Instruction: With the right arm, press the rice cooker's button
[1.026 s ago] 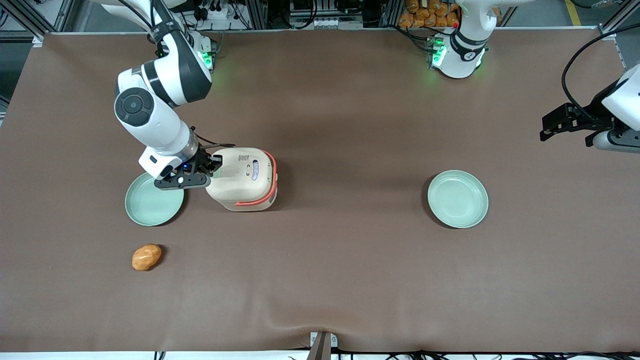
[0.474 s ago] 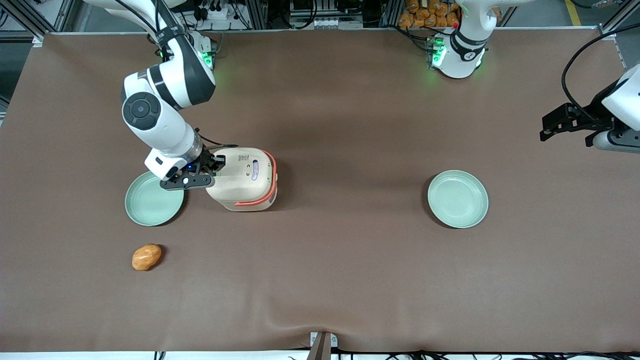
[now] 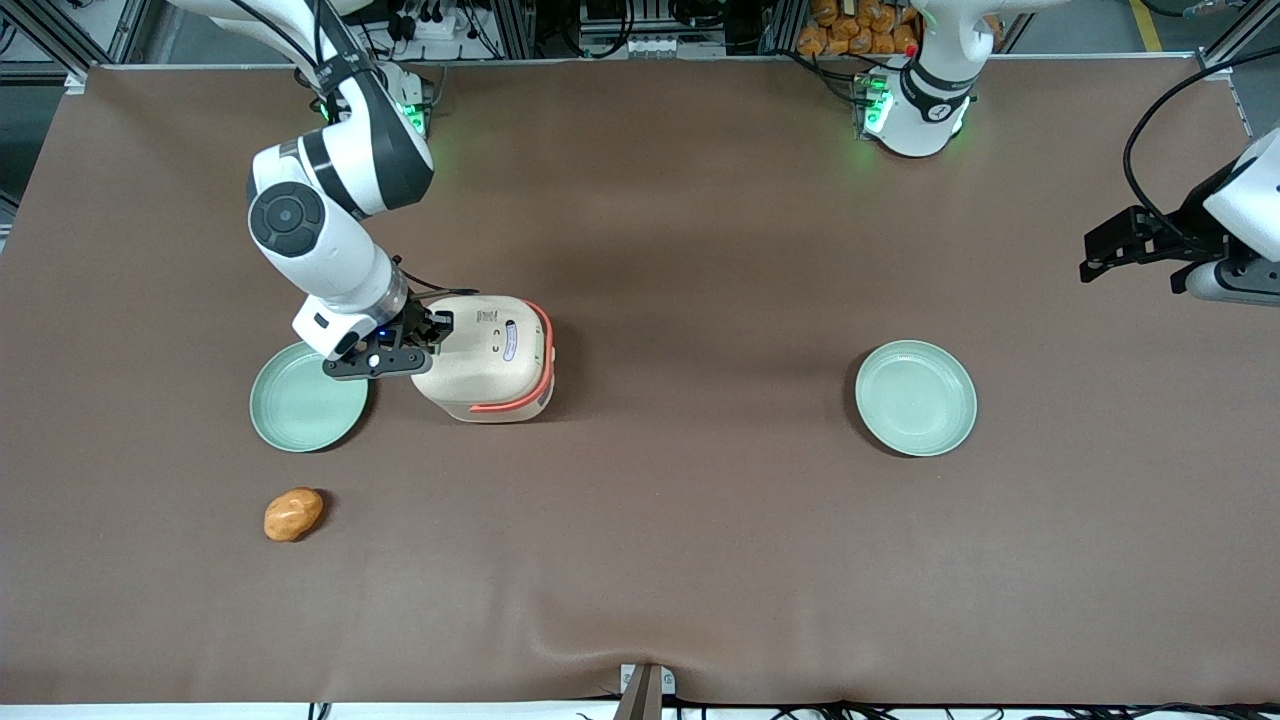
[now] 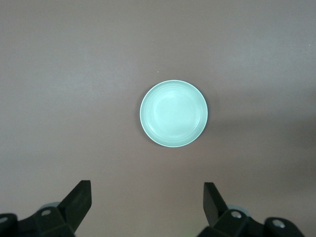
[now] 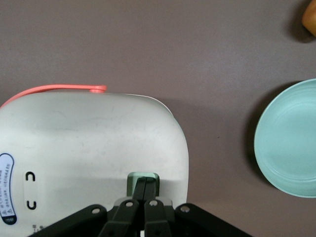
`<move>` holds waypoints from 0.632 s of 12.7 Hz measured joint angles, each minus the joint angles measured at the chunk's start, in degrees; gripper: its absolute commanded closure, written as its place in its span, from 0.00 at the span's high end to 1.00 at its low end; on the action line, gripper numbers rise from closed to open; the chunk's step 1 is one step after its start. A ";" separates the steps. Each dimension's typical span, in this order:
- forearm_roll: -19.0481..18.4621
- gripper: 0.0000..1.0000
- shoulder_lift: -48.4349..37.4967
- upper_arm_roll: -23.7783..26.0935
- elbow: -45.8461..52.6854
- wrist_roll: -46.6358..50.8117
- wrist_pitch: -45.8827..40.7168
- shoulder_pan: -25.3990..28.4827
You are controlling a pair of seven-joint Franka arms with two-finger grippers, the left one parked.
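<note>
The cream rice cooker (image 3: 490,360) with its orange-red handle band stands on the brown table, beside a pale green plate (image 3: 305,400). My right arm's gripper (image 3: 437,330) is shut, its tips resting on the edge of the cooker's lid nearest the working arm's end. In the right wrist view the closed fingertips (image 5: 144,182) sit on the small pale green button (image 5: 143,178) in the cooker's cream lid (image 5: 89,148). The gripper (image 5: 144,183) holds nothing.
An orange-brown bread roll (image 3: 293,513) lies nearer the front camera than the plate; its edge shows in the right wrist view (image 5: 310,17). The plate also shows there (image 5: 291,140). A second green plate (image 3: 915,397) lies toward the parked arm's end, also in the left wrist view (image 4: 173,113).
The right arm has shifted a little toward the cooker, bringing the shut gripper tips onto the lid's edge. The cooker has not moved.
</note>
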 measured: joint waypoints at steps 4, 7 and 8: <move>0.03 0.74 -0.09 -0.12 2.66 0.13 -4.47 0.00; 0.06 1.00 -0.37 -0.45 14.19 0.14 -18.37 -0.22; 0.06 1.00 -0.67 -0.74 18.15 0.14 -22.74 -0.54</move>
